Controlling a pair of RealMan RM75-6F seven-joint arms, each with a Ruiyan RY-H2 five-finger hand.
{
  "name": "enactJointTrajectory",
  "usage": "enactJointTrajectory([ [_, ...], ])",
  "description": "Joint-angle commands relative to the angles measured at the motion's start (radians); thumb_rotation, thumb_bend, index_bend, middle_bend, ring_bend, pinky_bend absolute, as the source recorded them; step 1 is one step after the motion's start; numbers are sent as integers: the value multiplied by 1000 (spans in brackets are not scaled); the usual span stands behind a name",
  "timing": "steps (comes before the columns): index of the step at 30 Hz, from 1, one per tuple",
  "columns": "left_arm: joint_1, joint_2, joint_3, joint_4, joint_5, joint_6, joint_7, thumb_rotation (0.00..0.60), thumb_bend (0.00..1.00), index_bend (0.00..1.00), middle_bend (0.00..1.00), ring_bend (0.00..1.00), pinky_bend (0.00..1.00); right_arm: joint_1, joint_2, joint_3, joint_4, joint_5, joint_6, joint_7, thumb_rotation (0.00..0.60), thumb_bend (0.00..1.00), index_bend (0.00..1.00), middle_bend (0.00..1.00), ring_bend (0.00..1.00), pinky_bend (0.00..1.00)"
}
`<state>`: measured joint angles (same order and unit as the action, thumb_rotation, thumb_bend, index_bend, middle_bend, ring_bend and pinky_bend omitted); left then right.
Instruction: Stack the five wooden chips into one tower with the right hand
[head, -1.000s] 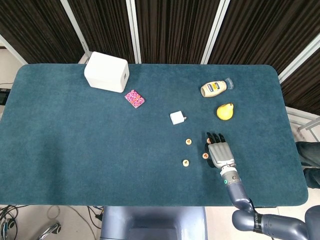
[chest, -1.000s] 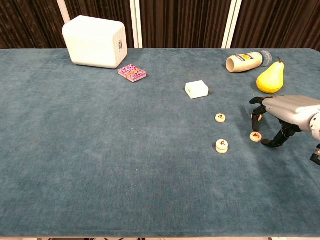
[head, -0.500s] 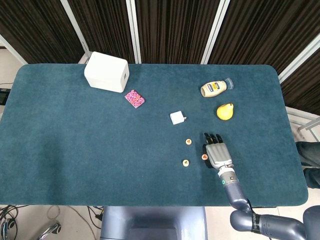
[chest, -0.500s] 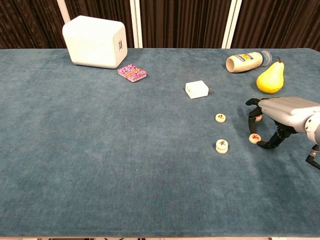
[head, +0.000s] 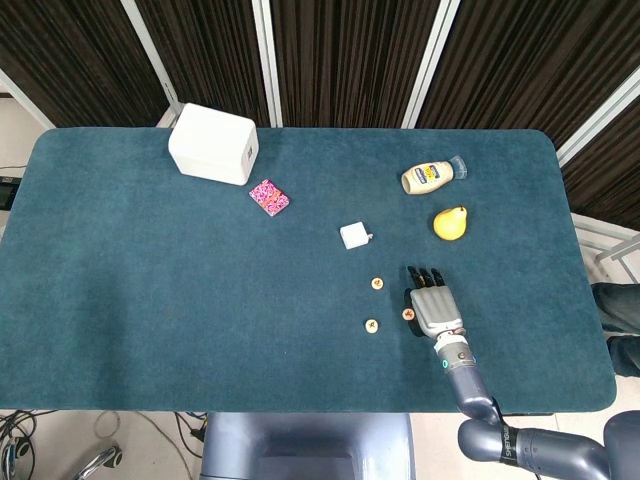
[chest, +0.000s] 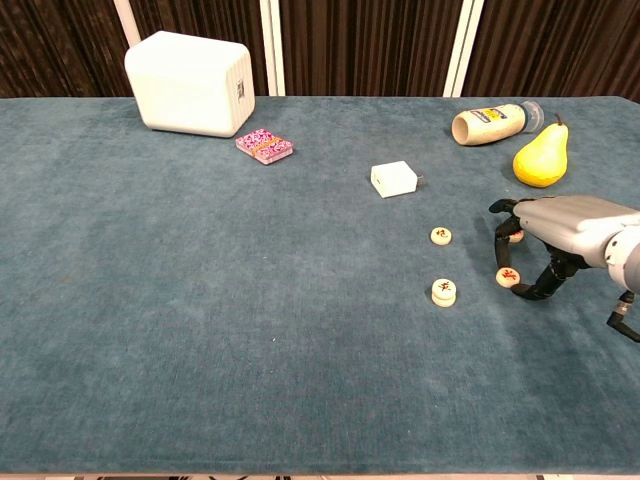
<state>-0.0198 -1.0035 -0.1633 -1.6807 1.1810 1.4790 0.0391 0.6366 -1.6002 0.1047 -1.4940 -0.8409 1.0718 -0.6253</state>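
My right hand (chest: 565, 230) (head: 432, 305) arches over the table at the right, fingers curled down. Its thumb and a fingertip close on the sides of one wooden chip (chest: 508, 276) (head: 408, 314), which rests on the cloth. A second chip (chest: 516, 236) peeks out behind the fingers. To the left lie a single chip (chest: 441, 235) (head: 377, 283) and, nearer me, a thicker low stack of chips (chest: 443, 291) (head: 371, 325). The left hand shows in neither view.
A yellow pear (chest: 540, 160) and a lying mayonnaise bottle (chest: 492, 123) sit just beyond the right hand. A small white box (chest: 394, 179), a pink card pack (chest: 264, 146) and a large white box (chest: 190, 83) lie further left on the blue cloth table (chest: 200, 320).
The right hand has edged left and closed its thumb and fingertip in around the front chip, which shifted slightly left with it. The other chips have stayed put.
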Motion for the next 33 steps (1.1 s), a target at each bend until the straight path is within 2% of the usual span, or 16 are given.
enactJointTrajectory([
  [1, 0, 0, 0, 0, 0, 0, 0, 600, 94, 0, 0, 0, 64, 0, 3, 3, -5, -4, 2, 3, 600, 393, 510, 0, 0, 0],
  [9, 1, 2, -1, 1, 0, -1, -6, 600, 94, 0, 0, 0, 64, 5, 42, 21, -89, -28, 27, -8, 600, 392, 511, 0, 0, 0],
  [19, 2, 5, -1, 0, -4, -3, -15, 600, 94, 0, 0, 0, 64, 32, 60, 4, -224, -40, 26, -75, 600, 393, 511, 0, 0, 0],
  [33, 3, 9, -4, 3, -7, -5, -24, 600, 94, 0, 0, 0, 65, 67, -5, 12, -216, -4, 55, -141, 600, 393, 511, 0, 0, 0],
])
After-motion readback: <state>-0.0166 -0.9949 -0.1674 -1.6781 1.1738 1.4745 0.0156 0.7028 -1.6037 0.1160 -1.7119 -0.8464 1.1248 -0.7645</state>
